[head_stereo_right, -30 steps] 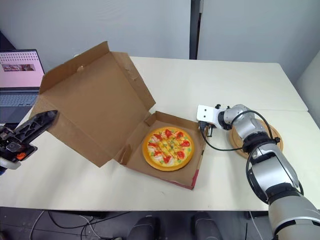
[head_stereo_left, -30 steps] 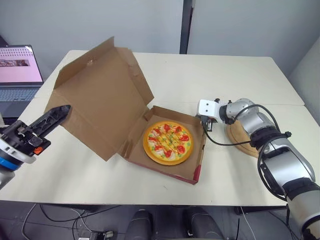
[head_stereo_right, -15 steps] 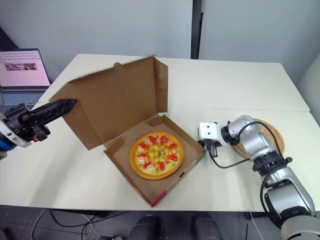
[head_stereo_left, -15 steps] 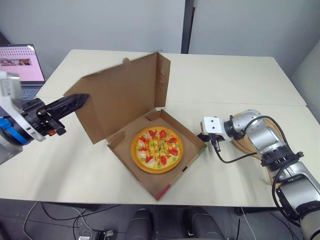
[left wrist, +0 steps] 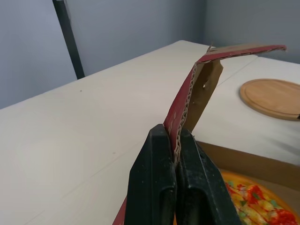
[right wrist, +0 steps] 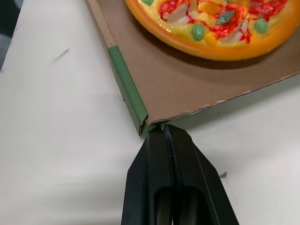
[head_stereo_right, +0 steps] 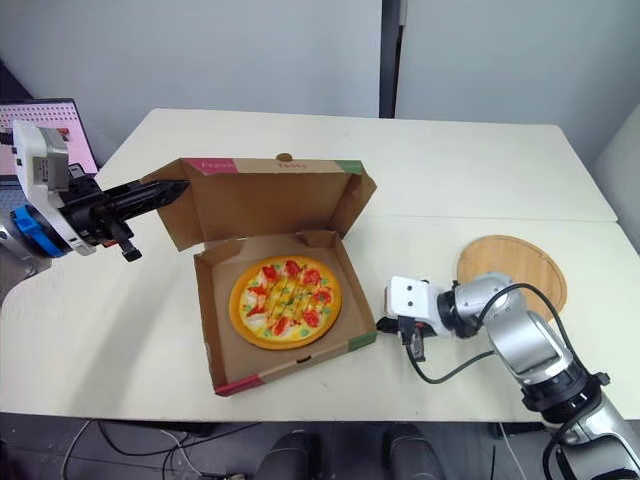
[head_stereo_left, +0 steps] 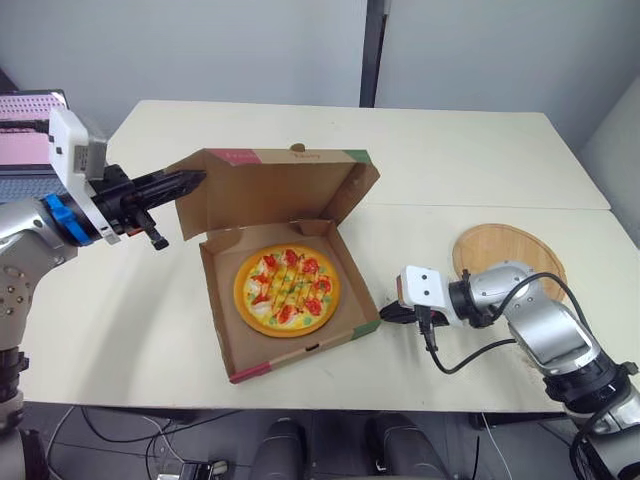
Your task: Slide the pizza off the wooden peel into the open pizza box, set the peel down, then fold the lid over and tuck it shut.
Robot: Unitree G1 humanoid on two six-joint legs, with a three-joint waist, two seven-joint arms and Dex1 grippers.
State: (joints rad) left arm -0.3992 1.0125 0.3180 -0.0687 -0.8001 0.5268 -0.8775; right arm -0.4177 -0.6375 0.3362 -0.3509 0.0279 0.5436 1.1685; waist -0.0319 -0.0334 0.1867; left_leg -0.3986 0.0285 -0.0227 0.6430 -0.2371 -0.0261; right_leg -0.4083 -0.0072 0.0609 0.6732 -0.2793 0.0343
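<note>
Your left end effector (left wrist: 174, 137) is pinching the cardboard edge of the lid (head_stereo_left: 275, 190), one finger on each face. That grip holds the lid half-raised over the box (head_stereo_left: 300, 352) and lets you steer it down. The pizza (head_stereo_left: 286, 291) already lies flat in the box base, just below and beyond that grip.

Your right end effector (right wrist: 165, 129) has its fingers pressed together with the box's thin cardboard between them. Its tip sits against the box's near corner, where the green-striped wall meets the front wall. I read that as a hold for turning the base on the counter (head_stereo_left: 450, 150) while the lid swings.

The wooden peel (head_stereo_left: 508, 258) rests on the counter back behind the right end effector, on the side away from the box, so that step looks finished. What remains is folding the lid flat and tucking its flaps.
</note>
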